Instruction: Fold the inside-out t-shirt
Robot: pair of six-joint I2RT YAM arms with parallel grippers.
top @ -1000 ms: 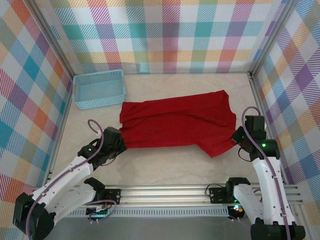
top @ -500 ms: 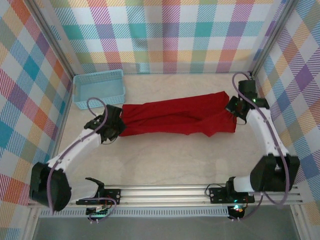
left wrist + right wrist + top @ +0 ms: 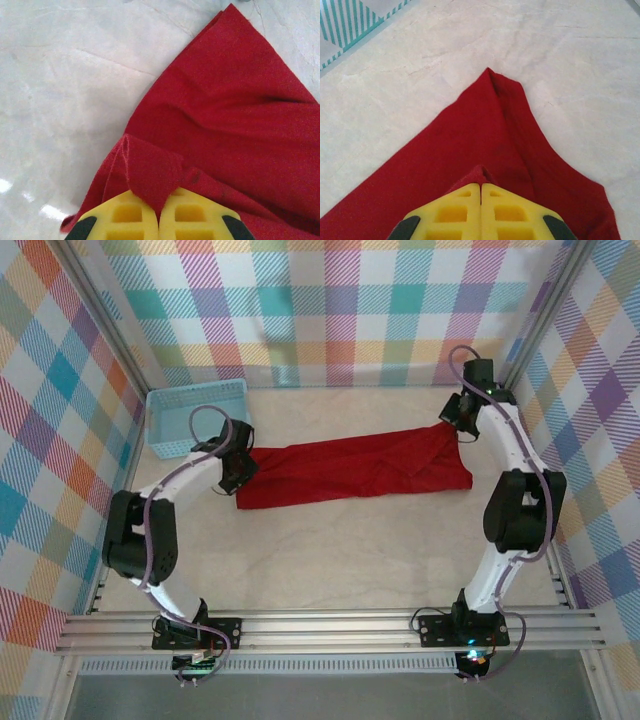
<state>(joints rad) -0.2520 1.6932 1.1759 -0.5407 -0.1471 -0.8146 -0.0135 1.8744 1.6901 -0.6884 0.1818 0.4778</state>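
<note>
One basket (image 3: 197, 418) is sitting far left, and near it the left gripper (image 3: 159, 212) is pinching a fold of the one red shirt (image 3: 350, 470). The shirt is lying as a long folded band across the table (image 3: 350, 550). At its right corner the right gripper (image 3: 481, 200) is clamping cloth: two grippers, both with jaws pressed onto fabric.

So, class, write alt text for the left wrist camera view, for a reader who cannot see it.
The left arm's yellow jaws, shut together at the bottom edge, pinch a raised fold of the red t-shirt. The cloth spreads up and to the right across the pale table, ending in a pointed corner near the top.
</note>
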